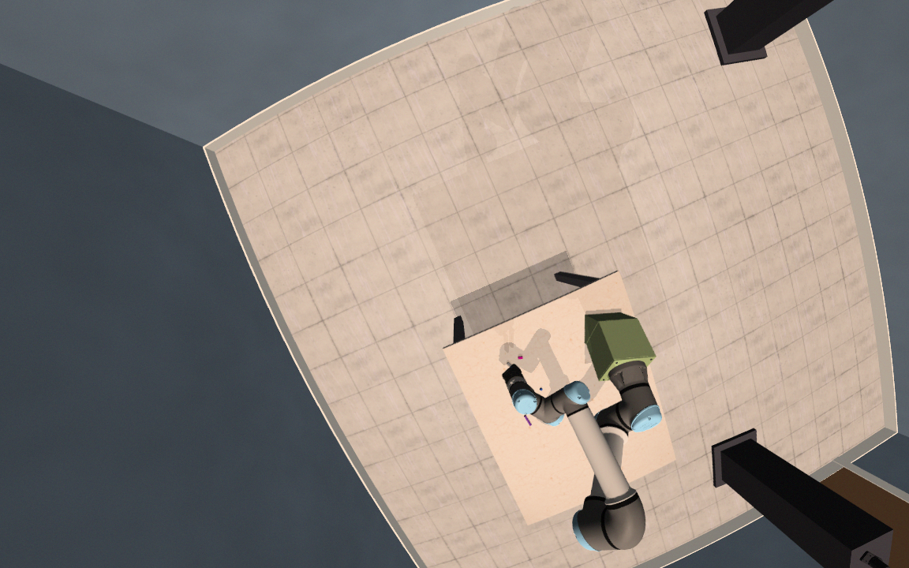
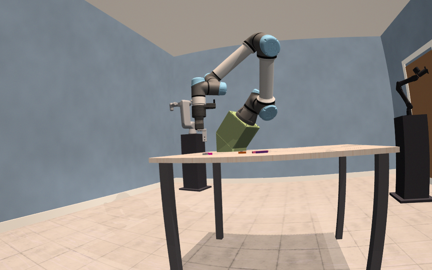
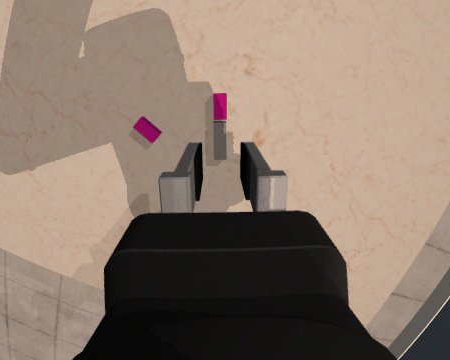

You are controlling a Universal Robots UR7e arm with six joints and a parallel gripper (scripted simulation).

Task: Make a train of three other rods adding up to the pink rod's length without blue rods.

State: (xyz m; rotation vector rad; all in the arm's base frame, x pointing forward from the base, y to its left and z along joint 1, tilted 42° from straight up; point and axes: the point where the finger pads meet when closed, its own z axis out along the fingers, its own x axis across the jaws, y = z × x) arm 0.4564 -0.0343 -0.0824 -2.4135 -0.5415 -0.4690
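My gripper (image 1: 509, 364) (image 2: 204, 140) (image 3: 221, 160) is open and raised above the table, over a grey rod (image 2: 204, 153) (image 3: 220, 141) that lies flat. A magenta rod (image 3: 220, 106) lies in line with the grey rod at its far end, with a hairline gap. A second magenta rod (image 1: 520, 357) (image 3: 147, 129) lies apart to the left in the wrist view, turned aslant. An orange rod (image 2: 242, 152) and a purple rod (image 1: 528, 420) (image 2: 262, 151) lie farther off. A pinkish end (image 2: 253, 152) shows beside the purple rod; the arm hides that area in the top view.
A small blue rod (image 1: 540, 388) lies near the arm's wrist in the top view. The green arm mount (image 1: 616, 342) (image 2: 236, 132) stands on the table (image 1: 500, 459) (image 2: 311, 152). The table's edge curves below and to the right in the wrist view.
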